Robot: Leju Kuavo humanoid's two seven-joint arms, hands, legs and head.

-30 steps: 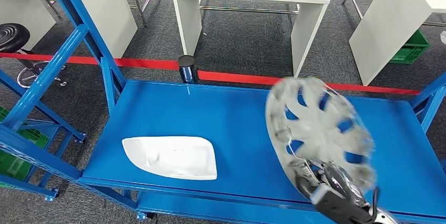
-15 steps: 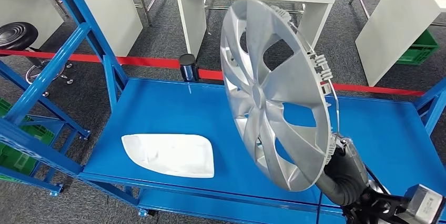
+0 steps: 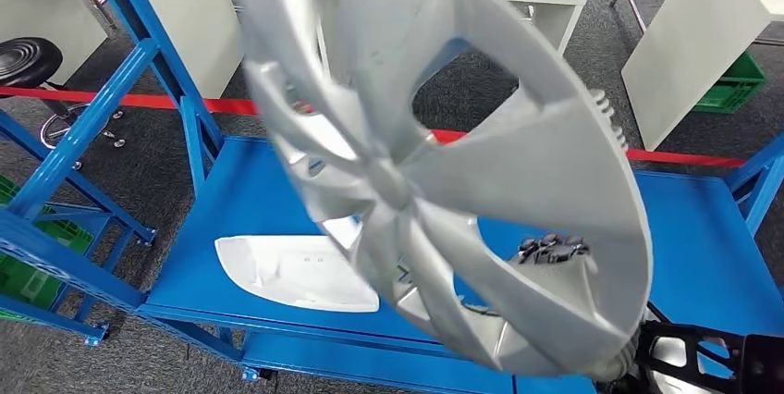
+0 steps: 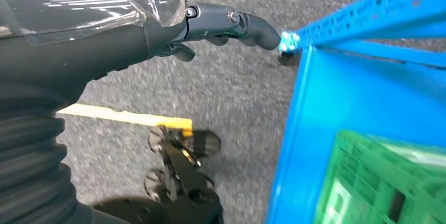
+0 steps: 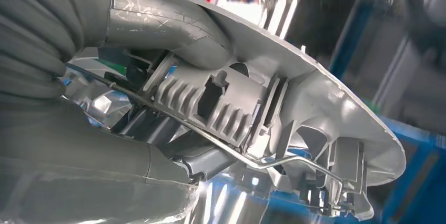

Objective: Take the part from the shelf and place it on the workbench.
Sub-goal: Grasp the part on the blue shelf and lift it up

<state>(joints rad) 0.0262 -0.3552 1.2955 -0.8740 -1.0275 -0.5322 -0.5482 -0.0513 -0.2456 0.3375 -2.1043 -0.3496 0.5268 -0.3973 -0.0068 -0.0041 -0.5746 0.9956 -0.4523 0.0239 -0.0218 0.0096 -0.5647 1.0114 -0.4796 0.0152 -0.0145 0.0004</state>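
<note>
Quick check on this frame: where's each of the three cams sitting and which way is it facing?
Head view: high on the body, looking forward and down at the blue shelf; the silver wheel cover looms close, right hand gripping its lower rim, white part on the deck.
Left wrist view: behind the left hand, facing the grey floor beside a shelf corner and green crate.
Right wrist view: behind the right hand, looking along the wheel cover's ribbed back.
Shared: head and right wrist views both show the wheel cover held by the right hand.

Right hand [image 3: 553,252] holds silver wheel cover [image 3: 434,163] above blue shelf [image 3: 277,192].
</note>
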